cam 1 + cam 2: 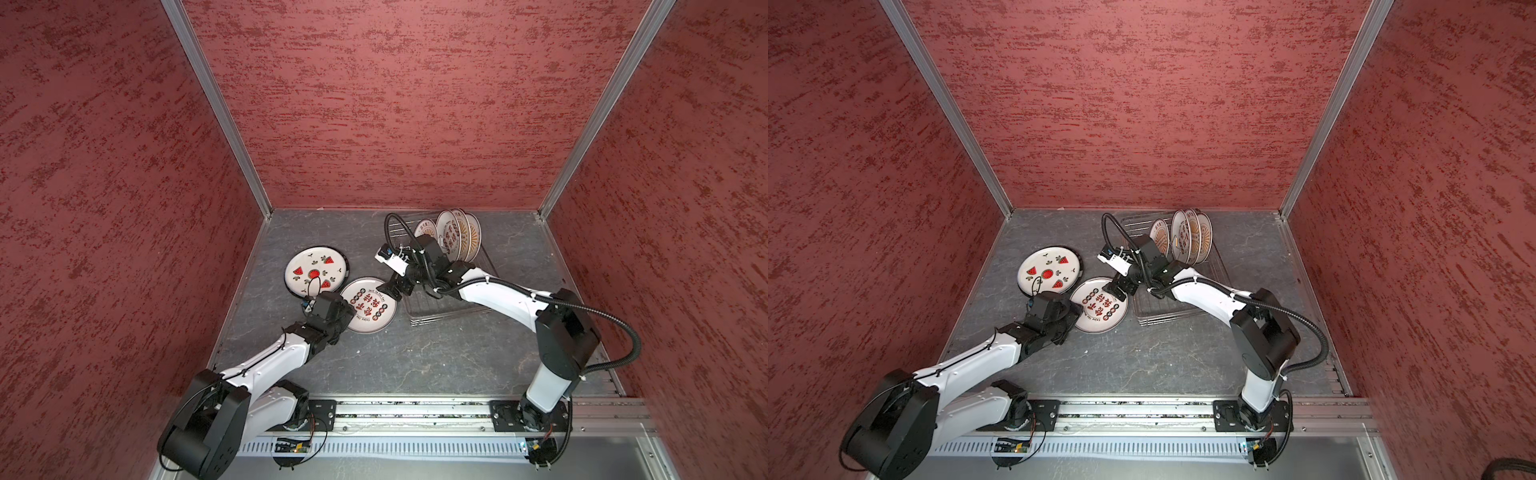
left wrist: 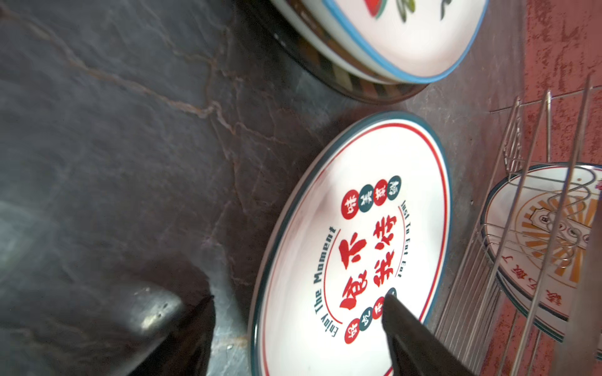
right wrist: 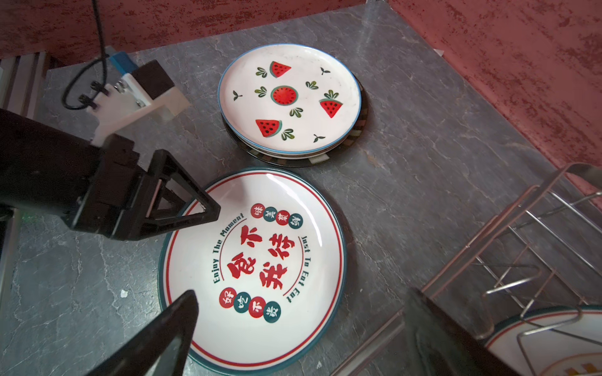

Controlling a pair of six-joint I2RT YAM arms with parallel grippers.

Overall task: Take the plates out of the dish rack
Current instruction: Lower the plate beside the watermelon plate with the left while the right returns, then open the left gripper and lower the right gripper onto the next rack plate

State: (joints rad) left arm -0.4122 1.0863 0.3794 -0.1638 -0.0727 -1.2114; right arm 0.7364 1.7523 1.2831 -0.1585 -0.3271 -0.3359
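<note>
While the red-character plate (image 1: 370,305) lies flat on the table (image 1: 415,365), just left of the dish rack (image 1: 440,312) in both top views, the left jaws are spread wide around its lower-left rim and grip nothing. From the left wrist view, one finger (image 2: 413,345) sits over the plate face and the other (image 2: 192,335) over bare table. Can't tell if either actually touches it. Right jaws gape wide too, empty, hanging over the plate's upper-right edge next to the rack. Up and left, the watermelon plate (image 1: 316,270) tops a small stack. Four plates (image 1: 455,235) stand on edge at the rack's far end, upper right of centre.
</note>
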